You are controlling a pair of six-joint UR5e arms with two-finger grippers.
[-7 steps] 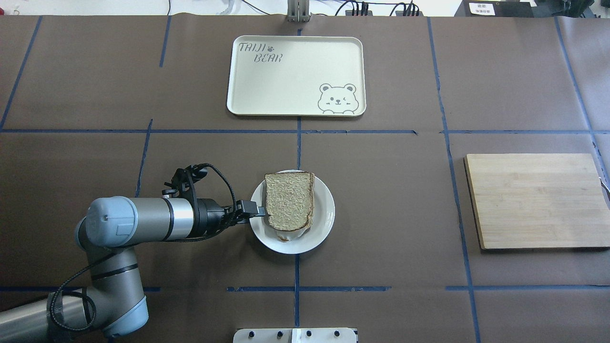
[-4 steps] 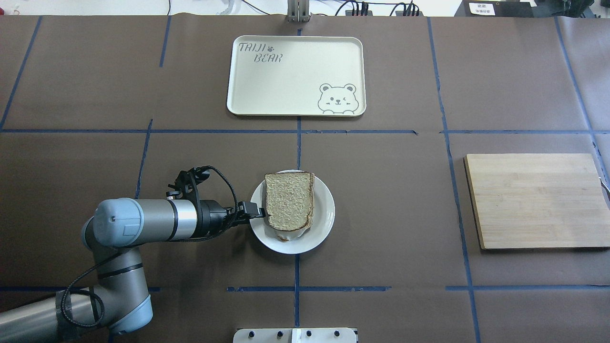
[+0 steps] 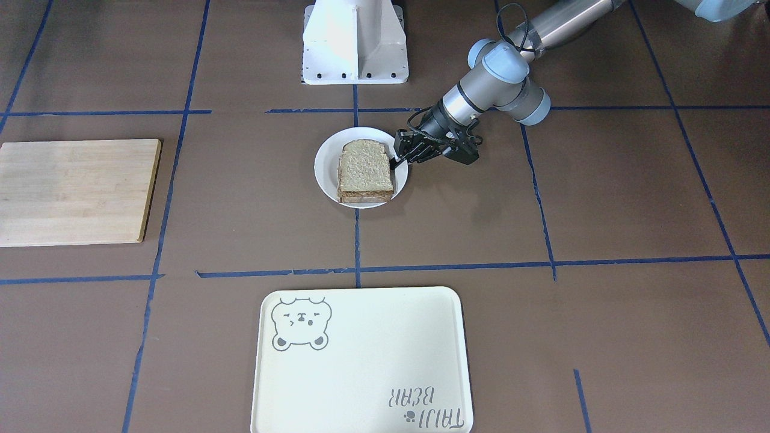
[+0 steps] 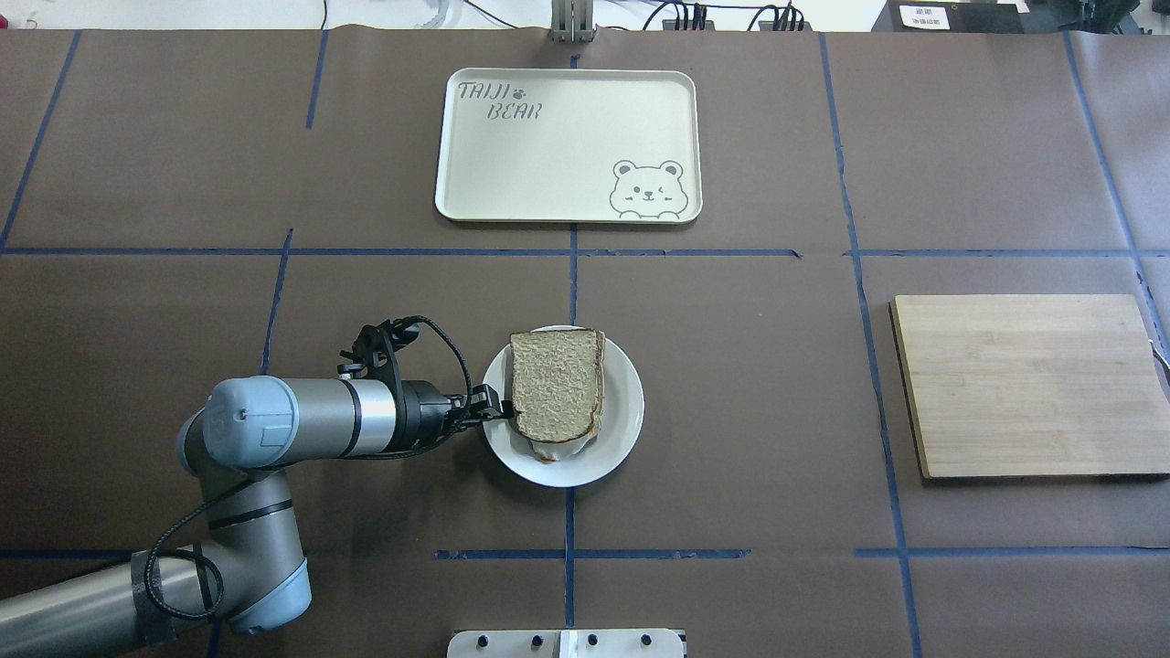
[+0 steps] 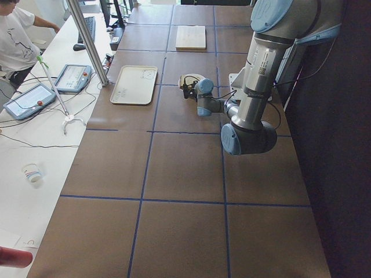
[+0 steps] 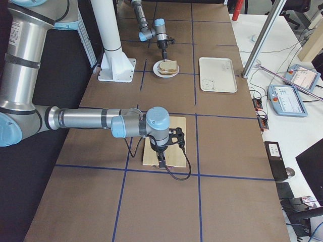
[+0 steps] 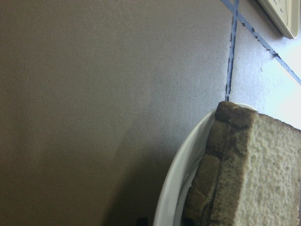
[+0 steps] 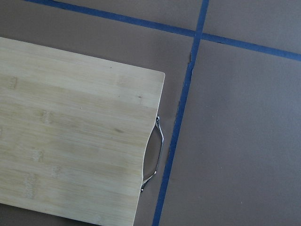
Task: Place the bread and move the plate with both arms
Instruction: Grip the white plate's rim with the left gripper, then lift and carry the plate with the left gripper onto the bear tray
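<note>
In the frame's centre, the left pincer [image 4: 503,413] seems to be pinching the rim of the stiff, slippery plate [image 4: 623,411]. The soft, light bread [image 4: 558,384] is lying loose on it. The right pincer [image 6: 160,162] is open and holds nothing.

Table [image 4: 731,384]: your worktop is covered in matte brown, squared off by blue tape lines [image 4: 571,274] | Bench [image 5: 40,150]: white, along your side, with two control pendants [image 5: 72,77], cables [image 5: 23,124] and a paper cup [image 5: 32,172] | Post [image 5: 87,40]: aluminium, between bench and table | Light: bright, even, soft shadows
</note>
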